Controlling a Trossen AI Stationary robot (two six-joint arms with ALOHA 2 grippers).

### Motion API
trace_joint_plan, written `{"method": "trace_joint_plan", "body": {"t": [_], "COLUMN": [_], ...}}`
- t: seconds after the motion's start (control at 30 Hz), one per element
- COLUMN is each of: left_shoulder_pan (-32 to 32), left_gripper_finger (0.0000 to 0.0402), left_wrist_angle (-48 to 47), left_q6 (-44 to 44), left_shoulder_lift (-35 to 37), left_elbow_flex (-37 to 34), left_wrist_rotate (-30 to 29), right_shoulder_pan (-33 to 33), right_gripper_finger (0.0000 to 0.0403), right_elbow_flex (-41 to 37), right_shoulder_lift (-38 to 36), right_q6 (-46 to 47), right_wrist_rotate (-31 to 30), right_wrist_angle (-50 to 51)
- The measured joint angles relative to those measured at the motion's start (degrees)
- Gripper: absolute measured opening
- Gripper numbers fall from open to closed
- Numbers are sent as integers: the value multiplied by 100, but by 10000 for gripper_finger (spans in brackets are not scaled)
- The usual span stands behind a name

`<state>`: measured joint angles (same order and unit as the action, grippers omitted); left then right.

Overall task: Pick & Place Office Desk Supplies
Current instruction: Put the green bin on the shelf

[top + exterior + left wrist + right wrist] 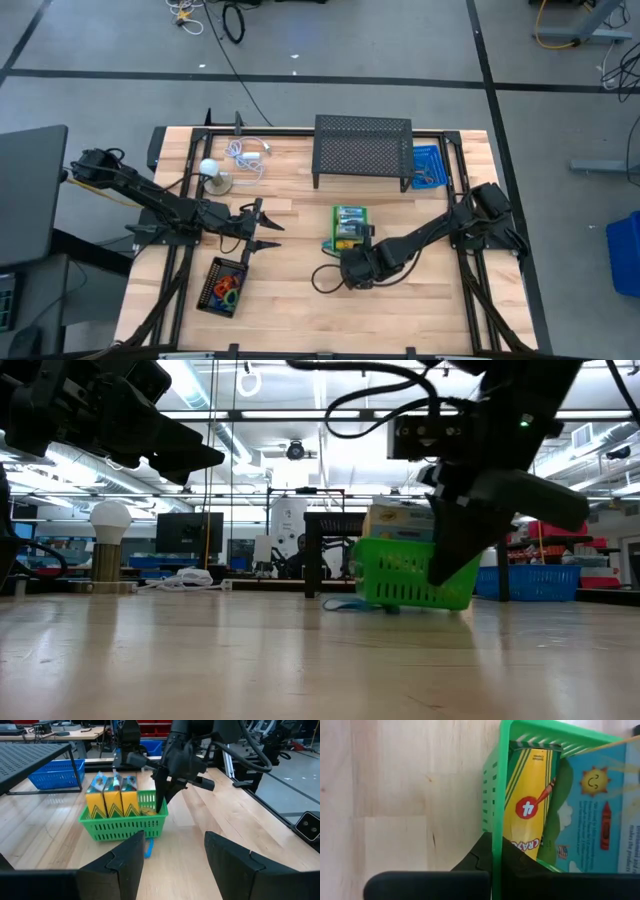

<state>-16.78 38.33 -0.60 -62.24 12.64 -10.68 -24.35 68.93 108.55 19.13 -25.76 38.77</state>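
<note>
A robotics lab or workshop with an open floor. A wooden table (pixel 300 300) stands on grey flooring marked with dark tape lines, with loose cables (pixel 232 20) lying beyond it. At table height, the background shows fluorescent ceiling lights (pixel 300 415), monitors (pixel 185 532), and shelves with red and blue bins (pixel 545 582).

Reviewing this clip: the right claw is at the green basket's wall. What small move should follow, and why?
Probably a gentle lift or pull: the right claw is shut on the green basket rim, with crayon boxes standing inside, so a slow move would keep them from tipping.
</note>
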Motion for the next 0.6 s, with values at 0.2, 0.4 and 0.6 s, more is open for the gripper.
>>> {"method": "trace_joint_plan", "body": {"t": [0.2, 0.4, 0.6], "left_shoulder_pan": [0, 0, 0], "left_gripper_finger": [213, 213, 213], "left_wrist_angle": [0, 0, -2], "left_q6": [2, 20, 20], "left_shoulder_lift": [0, 0, 0], "left_elbow_flex": [0, 0, 0], "left_wrist_rotate": [-136, -136, -136], "right_shoulder_pan": [-194, -262, -262], "right_gripper_finger": [2, 1, 1], "right_elbow_flex": [0, 49, 650], "right_shoulder_lift": [-2, -13, -20], "right_q6": [142, 282, 291], "right_wrist_rotate": [-420, -404, -529], "right_wrist_angle": [153, 500, 1457]}}
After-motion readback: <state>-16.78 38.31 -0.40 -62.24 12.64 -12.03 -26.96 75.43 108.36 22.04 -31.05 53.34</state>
